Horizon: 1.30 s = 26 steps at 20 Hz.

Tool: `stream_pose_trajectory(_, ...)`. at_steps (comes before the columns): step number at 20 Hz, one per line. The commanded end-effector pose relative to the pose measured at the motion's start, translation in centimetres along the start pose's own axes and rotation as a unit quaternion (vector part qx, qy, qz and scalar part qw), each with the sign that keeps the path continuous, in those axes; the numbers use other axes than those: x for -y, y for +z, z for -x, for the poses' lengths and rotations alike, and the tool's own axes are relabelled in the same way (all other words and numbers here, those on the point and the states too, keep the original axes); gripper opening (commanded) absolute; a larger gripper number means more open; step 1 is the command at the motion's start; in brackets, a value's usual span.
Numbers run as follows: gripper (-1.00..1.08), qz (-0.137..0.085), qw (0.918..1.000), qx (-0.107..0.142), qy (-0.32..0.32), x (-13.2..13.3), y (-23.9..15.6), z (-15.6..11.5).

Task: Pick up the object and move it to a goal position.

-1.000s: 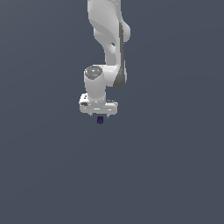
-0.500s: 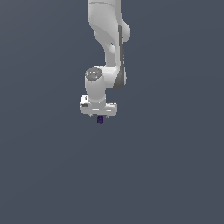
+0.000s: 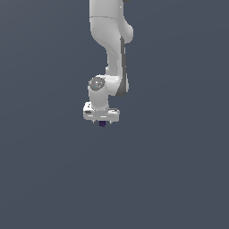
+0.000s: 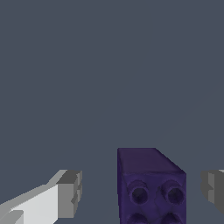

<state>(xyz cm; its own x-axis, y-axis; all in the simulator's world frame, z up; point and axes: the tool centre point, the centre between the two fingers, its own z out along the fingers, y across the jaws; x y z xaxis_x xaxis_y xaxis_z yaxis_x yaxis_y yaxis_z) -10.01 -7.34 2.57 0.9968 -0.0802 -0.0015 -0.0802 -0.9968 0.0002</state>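
I see the small dark purple cuboid block [image 4: 151, 186] sitting between the two fingers of the white gripper [image 4: 140, 192]. In the wrist view its near face carries round recessed holes, and its flat top runs away from the camera. One pale finger with a grey pad [image 4: 70, 192] stands off to one side of the block with a clear strip of background between them. The other grey pad [image 4: 213, 189] is cut by the frame edge on the opposite side, also with a gap to the block. So the jaws stand wider than the block here, and I cannot see either pad touching it. Whether anything actually has hold of the block, I cannot tell.

In the exterior view the block [image 3: 102, 124] shows only as a tiny dark speck poking out just under the gripper [image 3: 102, 121], far narrower than the white hand body above it. The white, jointed robot arm [image 3: 109, 49] comes down from the top of the frame to that hand. Around everything is a flat, uniform slate-grey background [image 3: 179, 170], and no bench edge or surface line is visible in either view.
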Motion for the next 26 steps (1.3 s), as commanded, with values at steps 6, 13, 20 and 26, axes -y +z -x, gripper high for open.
stream_pose_trajectory(6, -1.00, 0.000, 1.0000, -0.001, 0.000, 0.0, 0.4, -0.1)
stream_pose_trajectory(13, -1.00, 0.000, 1.0000, -0.001, 0.000, 0.0, 0.3, 0.0)
stream_pose_trajectory(20, -1.00, 0.000, 1.0000, -0.001, 0.000, 0.5, -1.0, -0.3)
stream_pose_trajectory(26, -1.00, 0.000, 1.0000, -0.001, 0.000, 1.7, -4.4, -1.0)
